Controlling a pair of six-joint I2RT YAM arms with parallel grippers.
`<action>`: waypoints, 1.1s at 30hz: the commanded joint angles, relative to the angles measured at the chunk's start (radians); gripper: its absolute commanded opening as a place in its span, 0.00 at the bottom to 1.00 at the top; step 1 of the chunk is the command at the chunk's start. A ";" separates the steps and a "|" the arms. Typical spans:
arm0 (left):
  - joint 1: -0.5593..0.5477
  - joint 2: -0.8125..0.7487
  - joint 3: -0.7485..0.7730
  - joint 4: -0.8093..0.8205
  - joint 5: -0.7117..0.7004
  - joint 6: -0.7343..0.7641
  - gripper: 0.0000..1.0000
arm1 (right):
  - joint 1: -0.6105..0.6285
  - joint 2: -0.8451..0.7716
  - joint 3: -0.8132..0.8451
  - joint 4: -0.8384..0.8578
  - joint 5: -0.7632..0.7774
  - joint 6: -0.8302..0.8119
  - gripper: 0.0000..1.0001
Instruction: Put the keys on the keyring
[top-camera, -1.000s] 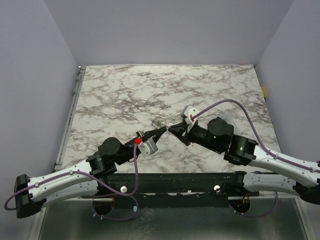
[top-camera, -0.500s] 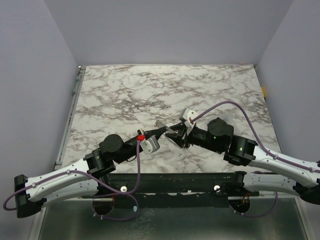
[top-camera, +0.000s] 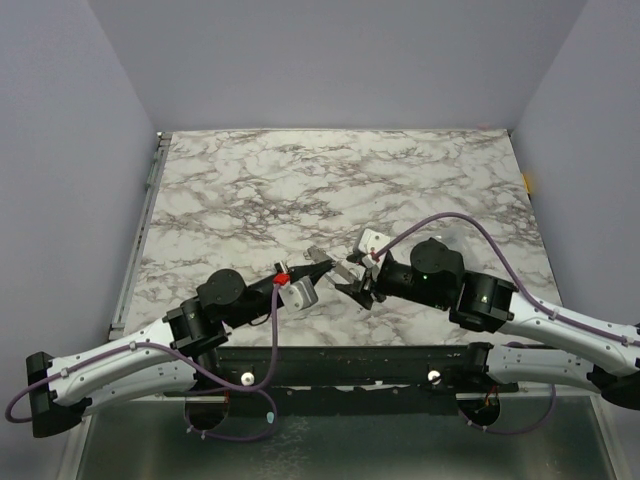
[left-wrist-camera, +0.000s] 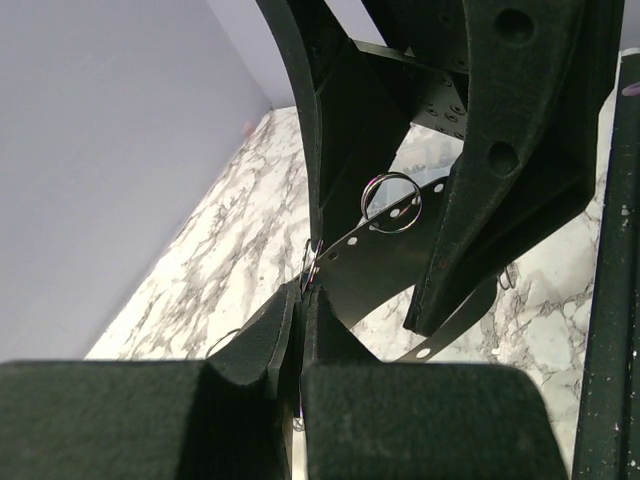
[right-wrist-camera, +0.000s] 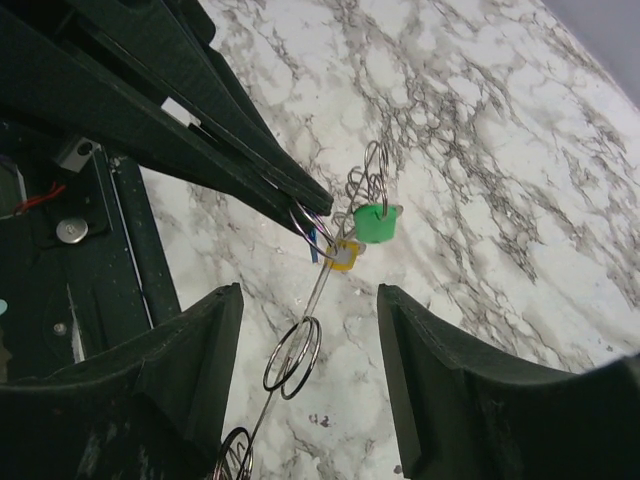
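My left gripper (top-camera: 320, 262) (left-wrist-camera: 302, 296) is shut on the thin grey keyring (right-wrist-camera: 321, 292), whose flat strip with holes sticks out past its fingertips. On that strip, just beyond the left fingertips, hang the keys: a green head (right-wrist-camera: 377, 222), a yellow head (right-wrist-camera: 343, 254) and a sliver of blue (right-wrist-camera: 313, 250). Two small double rings (right-wrist-camera: 293, 357) (left-wrist-camera: 390, 202) also hang on the strip. My right gripper (top-camera: 346, 278) (right-wrist-camera: 310, 292) faces the left one. It is open, one finger on each side of the strip, touching nothing.
The marble table (top-camera: 330, 180) runs back to grey walls on three sides, with a metal rail (top-camera: 150, 200) along its left edge. Both arms meet well above the table's front middle, close to the black base bar (top-camera: 350, 365).
The right gripper has opened from nearly shut and drawn back slightly from the left fingertips. The left gripper stays shut on the keyring and has shifted a little.
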 joint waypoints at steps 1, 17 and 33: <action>-0.005 -0.016 -0.002 0.012 0.058 -0.013 0.00 | 0.003 -0.047 -0.002 -0.047 0.054 -0.086 0.65; -0.005 0.020 -0.033 0.000 0.129 -0.040 0.00 | 0.003 -0.079 0.004 -0.129 -0.012 -0.288 0.65; -0.005 0.075 -0.029 -0.021 0.165 -0.052 0.00 | 0.003 -0.034 0.021 -0.154 -0.145 -0.365 0.35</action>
